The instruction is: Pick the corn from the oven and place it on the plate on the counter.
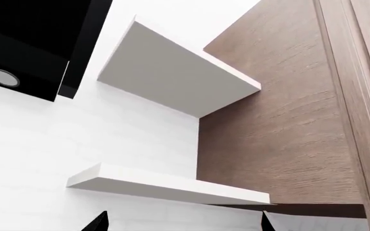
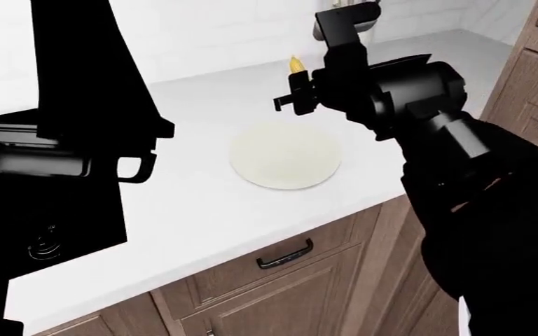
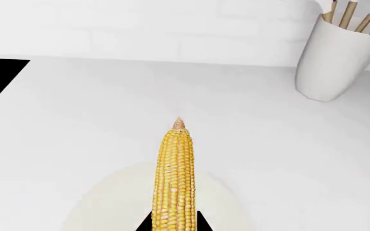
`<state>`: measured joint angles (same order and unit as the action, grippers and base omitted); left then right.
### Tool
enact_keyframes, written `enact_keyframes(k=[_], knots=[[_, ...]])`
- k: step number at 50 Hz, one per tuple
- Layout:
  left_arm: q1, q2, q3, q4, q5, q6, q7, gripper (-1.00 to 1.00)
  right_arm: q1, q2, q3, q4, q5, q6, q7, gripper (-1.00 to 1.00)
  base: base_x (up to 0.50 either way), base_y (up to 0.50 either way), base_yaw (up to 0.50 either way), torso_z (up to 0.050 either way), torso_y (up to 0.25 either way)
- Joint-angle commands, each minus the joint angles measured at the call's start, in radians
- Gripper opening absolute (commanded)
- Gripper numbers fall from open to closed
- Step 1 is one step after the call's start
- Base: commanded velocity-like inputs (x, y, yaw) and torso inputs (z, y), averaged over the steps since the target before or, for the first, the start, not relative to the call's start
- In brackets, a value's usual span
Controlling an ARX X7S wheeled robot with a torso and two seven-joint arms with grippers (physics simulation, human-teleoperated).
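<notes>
My right gripper [image 2: 297, 84] is shut on the yellow corn [image 3: 174, 183], which sticks out past the fingertips and hangs in the air over the far side of the round cream plate [image 2: 286, 155]. In the head view only the corn's tip [image 2: 295, 66] shows above the gripper. The plate [image 3: 108, 207] lies under the corn on the white counter [image 2: 204, 210]. My left gripper [image 1: 183, 226] is open and empty, raised and pointing at the wall; only its two dark fingertips [image 1: 98, 222] show. The oven is out of view.
A white utensil holder [image 3: 336, 57] stands at the back of the counter by the tiled wall. White wall shelves [image 1: 172, 185] and a brown wood cabinet side [image 1: 288, 120] face the left wrist. Wood drawers with a dark bar handle [image 2: 284, 256] sit below the counter. My left arm [image 2: 54, 140] fills the left side.
</notes>
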<state>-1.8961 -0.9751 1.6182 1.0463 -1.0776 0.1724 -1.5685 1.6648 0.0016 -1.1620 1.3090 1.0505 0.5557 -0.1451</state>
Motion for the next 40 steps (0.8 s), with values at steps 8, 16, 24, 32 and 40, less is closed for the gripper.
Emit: enact_keyframes(k=[8,16,24,32,40], knots=[[0.007,-0.004,0.001,0.0,0.007,0.004,-0.001,1.0,-0.02,-0.001,-0.191,-0.008,0.177,0.008,-0.002,-1.0,0.0,0.0,0.0,0.0,0.0],[-0.001,-0.006,0.004,0.0,0.004,0.005,-0.001,1.0,-0.032,-0.002,-0.266,-0.019,0.262,-0.008,0.011,-1.0,0.0,0.0,0.0,0.0,0.0],[-0.011,-0.007,0.011,0.0,0.001,0.012,-0.001,1.0,-0.037,-0.002,-0.315,-0.028,0.315,-0.014,0.016,-1.0,0.0,0.0,0.0,0.0,0.001],[-0.015,-0.011,0.021,0.0,0.006,0.018,-0.001,1.0,-0.045,-0.002,-0.343,-0.029,0.336,-0.011,0.022,-1.0,0.0,0.0,0.0,0.0,0.0],[-0.021,-0.016,0.03,0.0,0.009,0.026,-0.001,1.0,-0.05,-0.002,-0.357,-0.039,0.331,0.01,0.021,-1.0,0.0,0.0,0.0,0.0,0.0]])
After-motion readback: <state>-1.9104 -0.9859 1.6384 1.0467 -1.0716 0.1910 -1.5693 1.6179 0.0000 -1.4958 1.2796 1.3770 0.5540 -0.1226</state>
